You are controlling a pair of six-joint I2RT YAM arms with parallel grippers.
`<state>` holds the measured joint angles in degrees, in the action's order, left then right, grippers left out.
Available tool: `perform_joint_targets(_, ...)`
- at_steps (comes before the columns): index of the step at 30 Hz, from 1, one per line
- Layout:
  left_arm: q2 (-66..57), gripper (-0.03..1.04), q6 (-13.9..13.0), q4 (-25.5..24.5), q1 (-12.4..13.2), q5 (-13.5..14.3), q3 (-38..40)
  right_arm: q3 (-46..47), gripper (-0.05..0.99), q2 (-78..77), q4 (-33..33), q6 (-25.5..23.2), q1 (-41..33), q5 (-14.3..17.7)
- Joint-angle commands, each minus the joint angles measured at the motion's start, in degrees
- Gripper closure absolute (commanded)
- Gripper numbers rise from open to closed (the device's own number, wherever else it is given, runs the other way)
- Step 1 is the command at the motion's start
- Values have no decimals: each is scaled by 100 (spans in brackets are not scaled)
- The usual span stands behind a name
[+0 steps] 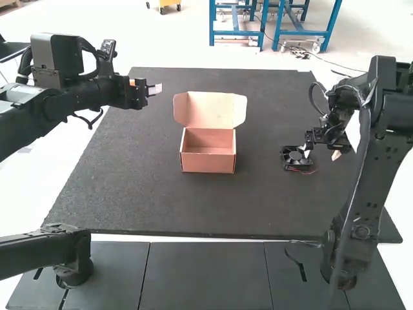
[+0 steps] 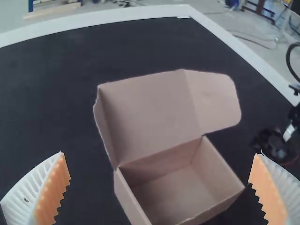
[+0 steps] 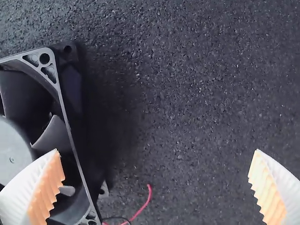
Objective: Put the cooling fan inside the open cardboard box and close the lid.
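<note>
Matting, black and grainy, lies under everything we describe. Toward the right side, the cooling fan lies flat on it, and a thin red wire curls out by its frame. We find the right tool low over this spot with its two parts spread wide. One ribbed white finger with an orange pad hangs over the fan's blades, and the other is over bare matting beside the frame. We cannot tell whether that first finger touches the fan.

To the left of the fan and clear of it, near the middle of the matting, stands the cardboard box. It sits upright and open, its brown inner floor in plain sight. Its lid rises from the back wall, leaning slightly away, with a rounded flap at each end.

Farther back and to the left, we see the left tool held above the matting, well apart from the box and pointing toward the lid. It too is spread wide, gripping nothing. From its own wrist we look down into the box, and the fan shows dark beyond the box's far corner.
</note>
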<state>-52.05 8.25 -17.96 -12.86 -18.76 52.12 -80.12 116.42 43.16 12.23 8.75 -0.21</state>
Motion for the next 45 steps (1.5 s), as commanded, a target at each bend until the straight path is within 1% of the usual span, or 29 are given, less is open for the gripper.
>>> perform_joint_targets(1,99,11,36,73,3,66,132,-224,3,100,44,-10,4,-50)
perform_joint_targets(5,99,11,36,82,3,66,141,-276,4,197,114,-19,-5,-41)
perform_joint_targets(9,99,11,45,99,12,66,132,-320,8,293,167,-36,-58,-50)
perform_joint_targets(13,99,11,45,134,3,66,132,-364,19,364,167,-63,-76,-58)
perform_joint_targets(17,90,11,54,161,12,66,158,-443,30,425,167,-72,-102,-164)
perform_joint_targets(22,90,11,45,161,12,66,167,-470,39,496,176,-80,-163,-269)
perform_joint_targets(28,99,11,45,152,12,66,202,-470,56,575,351,-72,-322,-533)
perform_joint_targets(30,99,11,45,134,12,66,202,-470,60,601,422,-72,-374,-603)
perform_joint_targets(33,99,11,45,117,12,66,211,-470,73,645,466,-72,-436,-726)
perform_joint_targets(34,99,11,45,108,12,66,202,-470,76,654,466,-89,-453,-761)
perform_joint_targets(35,99,11,45,108,12,66,202,-470,76,654,466,-107,-453,-770)
perform_joint_targets(37,108,11,45,108,3,66,211,-470,85,654,466,-124,-480,-858)
perform_joint_targets(39,108,11,45,99,12,66,202,-479,95,654,457,-142,-489,-928)
perform_joint_targets(45,108,11,45,90,12,66,202,-487,95,627,474,-291,-471,-990)
